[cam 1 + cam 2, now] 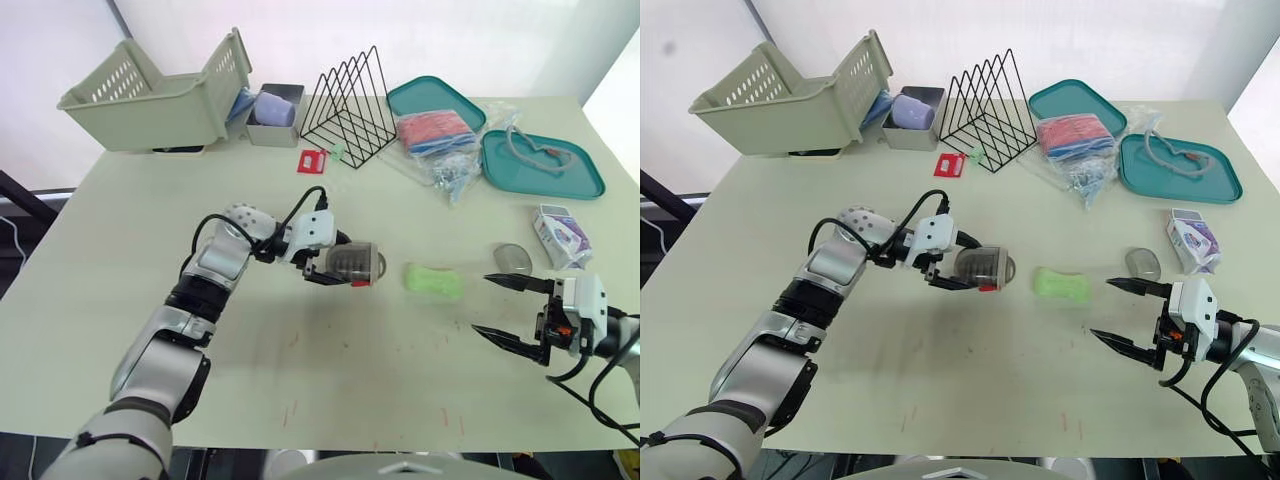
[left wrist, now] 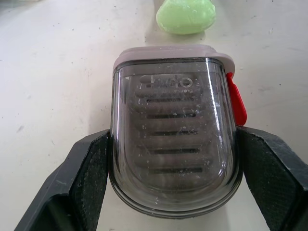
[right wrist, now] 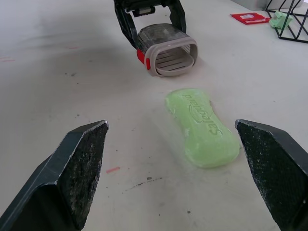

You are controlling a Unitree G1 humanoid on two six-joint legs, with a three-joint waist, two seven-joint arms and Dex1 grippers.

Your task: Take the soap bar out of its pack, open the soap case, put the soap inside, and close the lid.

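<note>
On the table (image 1: 120, 230), left hand (image 1: 340, 270) pinches soap case (image 2: 173, 144) near soap (image 1: 434, 280) (right hand (image 1: 481, 303) spread).

This looked like a robotics test lab rather than a home: a plain pale table (image 1: 300, 390), scuffed and flecked with red marks, stood before a bare white backdrop (image 1: 450, 40). Unrelated props lined its far edge: a plastic basket (image 1: 140, 115), a wire file rack (image 1: 350, 100), teal trays (image 1: 575, 180) and a small grey box (image 1: 272, 135).
</note>
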